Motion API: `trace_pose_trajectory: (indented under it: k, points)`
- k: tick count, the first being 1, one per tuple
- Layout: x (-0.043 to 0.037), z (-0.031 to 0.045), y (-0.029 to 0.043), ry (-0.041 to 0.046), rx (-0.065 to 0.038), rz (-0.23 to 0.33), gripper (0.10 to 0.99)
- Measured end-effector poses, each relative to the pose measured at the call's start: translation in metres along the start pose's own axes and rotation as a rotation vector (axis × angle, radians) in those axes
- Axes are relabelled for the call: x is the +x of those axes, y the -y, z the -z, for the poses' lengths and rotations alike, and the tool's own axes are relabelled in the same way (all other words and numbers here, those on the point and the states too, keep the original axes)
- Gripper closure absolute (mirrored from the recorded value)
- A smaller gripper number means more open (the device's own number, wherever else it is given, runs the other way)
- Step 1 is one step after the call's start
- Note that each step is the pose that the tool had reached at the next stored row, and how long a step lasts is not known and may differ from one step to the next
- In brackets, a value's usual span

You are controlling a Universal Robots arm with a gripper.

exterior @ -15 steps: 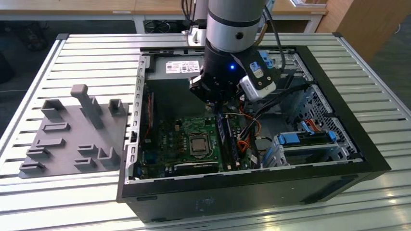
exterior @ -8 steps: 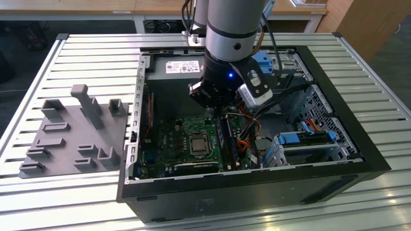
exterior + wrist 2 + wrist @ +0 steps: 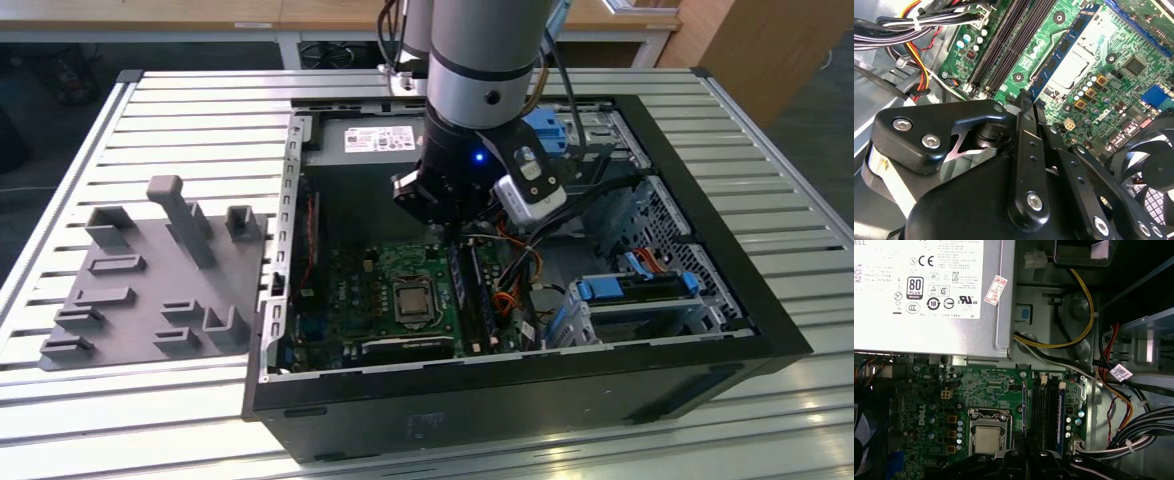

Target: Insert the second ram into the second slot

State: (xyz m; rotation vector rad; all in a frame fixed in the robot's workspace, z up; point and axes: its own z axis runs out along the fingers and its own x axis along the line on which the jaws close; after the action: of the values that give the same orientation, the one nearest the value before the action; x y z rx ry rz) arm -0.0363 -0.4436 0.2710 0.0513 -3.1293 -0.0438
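The arm (image 3: 487, 60) reaches down into the open case (image 3: 534, 405) on the table (image 3: 200, 120), its hand (image 3: 1029, 102) low over the motherboard (image 3: 979, 385). The ram (image 3: 1066, 45) — a blue stick — is held upright above the motherboard, not yet in a slot, and the hand's tip sits at one end of it. The hand is clenched on it.

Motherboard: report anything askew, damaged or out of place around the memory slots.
Nothing stands out. In the first wrist view a blue memory stick sits straight, parallel to the dark slots beside it, and the cables lie beside the motherboard. The tool is poised above the slots.
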Motion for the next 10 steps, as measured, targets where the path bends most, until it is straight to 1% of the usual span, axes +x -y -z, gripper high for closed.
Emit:
trace_pose_trajectory:
  k: [6,10]
  points:
    - [-0.0001,-0.0007,0.0,-0.0001,0.0,0.0,0.949]
    - [-0.0015,-0.0014,0.0001,0.0001,0.0,-0.005,0.949]
